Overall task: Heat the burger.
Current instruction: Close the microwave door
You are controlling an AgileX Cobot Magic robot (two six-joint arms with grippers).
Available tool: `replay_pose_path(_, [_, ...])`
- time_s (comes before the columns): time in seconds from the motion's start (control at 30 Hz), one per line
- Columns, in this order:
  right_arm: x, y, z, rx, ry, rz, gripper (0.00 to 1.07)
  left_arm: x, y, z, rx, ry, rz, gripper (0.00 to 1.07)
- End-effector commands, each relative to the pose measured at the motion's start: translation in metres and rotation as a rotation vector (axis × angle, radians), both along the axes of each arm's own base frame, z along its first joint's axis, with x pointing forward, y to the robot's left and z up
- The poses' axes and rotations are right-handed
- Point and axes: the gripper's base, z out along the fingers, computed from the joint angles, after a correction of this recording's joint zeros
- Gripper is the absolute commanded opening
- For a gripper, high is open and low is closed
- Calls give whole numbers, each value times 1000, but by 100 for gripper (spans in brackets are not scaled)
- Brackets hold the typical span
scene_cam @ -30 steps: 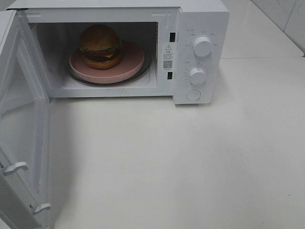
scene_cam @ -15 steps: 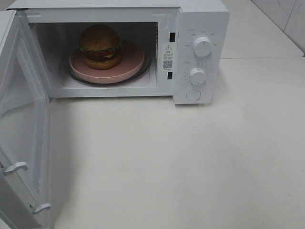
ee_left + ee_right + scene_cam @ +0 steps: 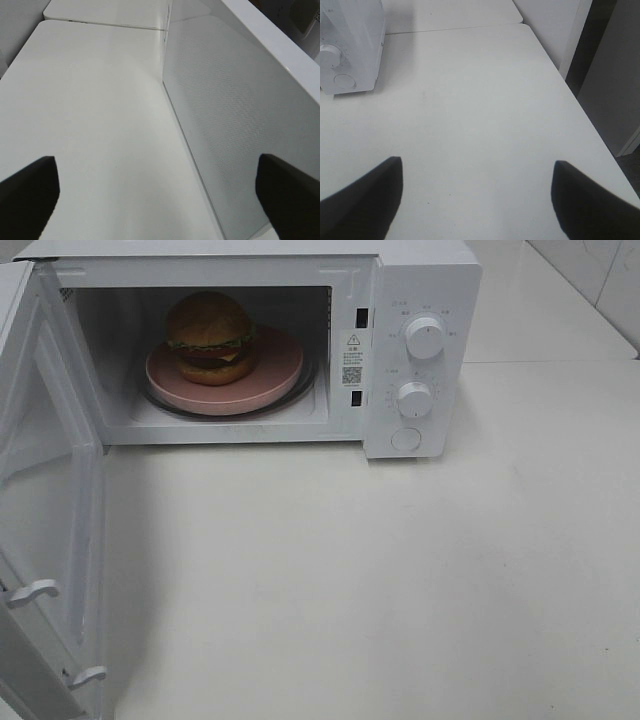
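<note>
- A white microwave [image 3: 420,280] stands at the back of a white table [image 3: 400,570], seen from above.
- Its door [image 3: 50,500] is swung wide open on the left side of the high view.
- The burger [image 3: 210,337] sits inside the oven cavity on a round pink plate [image 3: 275,375], toward the plate's left. Its golden-brown bun, green lettuce and dark patty are visible.
- The panel at the microwave's right has an upper knob [image 3: 425,338], a lower knob [image 3: 414,399] and a round button [image 3: 405,439] beneath them.
- The left end effector [image 3: 156,165] is spread wide and holds nothing. It is over the table, just beside the outer face of the open door.
- The right end effector [image 3: 477,165] is also spread wide and holds nothing. It is over the table, apart from the microwave's panel side.
</note>
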Motion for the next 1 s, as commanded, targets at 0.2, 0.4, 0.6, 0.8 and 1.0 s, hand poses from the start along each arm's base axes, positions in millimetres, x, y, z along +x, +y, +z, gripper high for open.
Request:
replay_pose_path(0.2, [-4,0,0,-7,-28,-3,76,0,0,0,-4,-12,6,100])
replay_pose_path(0.4, [-4,0,0,-7,-28,-3,76,3,1,9,-18,-21,21,99])
replay_pose_path(0.6, [-4,0,0,-7,-28,-3,76,15,5,22,22,-57,51,73])
replay_pose_path(0.8, [-4,0,0,-7,-28,-3,76,34,9,25,59,-35,73,7])
replay_pose_path(1.0, [-4,0,0,-7,-28,-3,76,57,14,34,110,-79,90,0])
